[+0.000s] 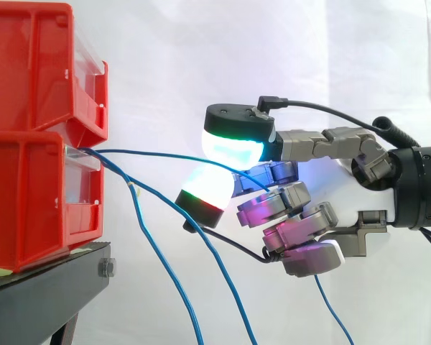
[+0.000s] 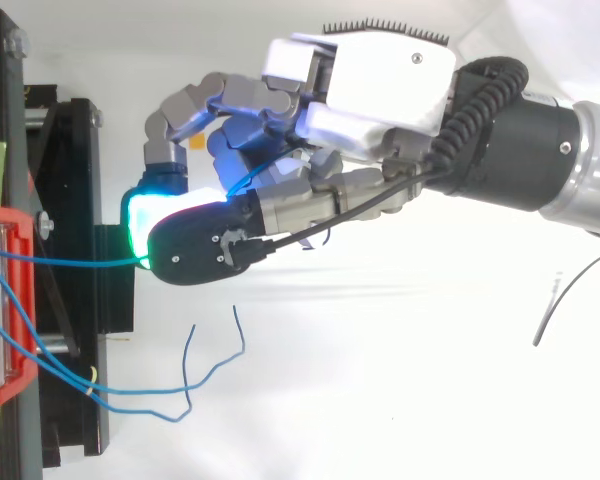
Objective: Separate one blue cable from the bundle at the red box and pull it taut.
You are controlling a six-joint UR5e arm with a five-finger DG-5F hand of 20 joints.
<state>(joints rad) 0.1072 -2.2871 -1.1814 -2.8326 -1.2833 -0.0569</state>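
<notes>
Several thin blue cables come out of the lower red bin point(image 1: 29, 201) at the left. One blue cable point(image 1: 165, 153) runs nearly straight from the bin's front to my hand point(image 1: 294, 208), which comes in from the right. The hand is shut on it, with the cable pinched between two glowing pads point(image 1: 233, 147). Its tail hangs down below the hand point(image 1: 334, 305). From above, the same cable point(image 2: 70, 263) stretches from the bin point(image 2: 0, 300) into the hand point(image 2: 380, 80). The other blue cables point(image 1: 161, 266) sag loose below it.
A second red bin point(image 1: 29, 65) is stacked on the lower one, both on a black stand point(image 1: 50, 287). The loose cables point(image 2: 140, 390) curl over the white surface beside the stand, their free ends near the middle. A white curtain hangs behind.
</notes>
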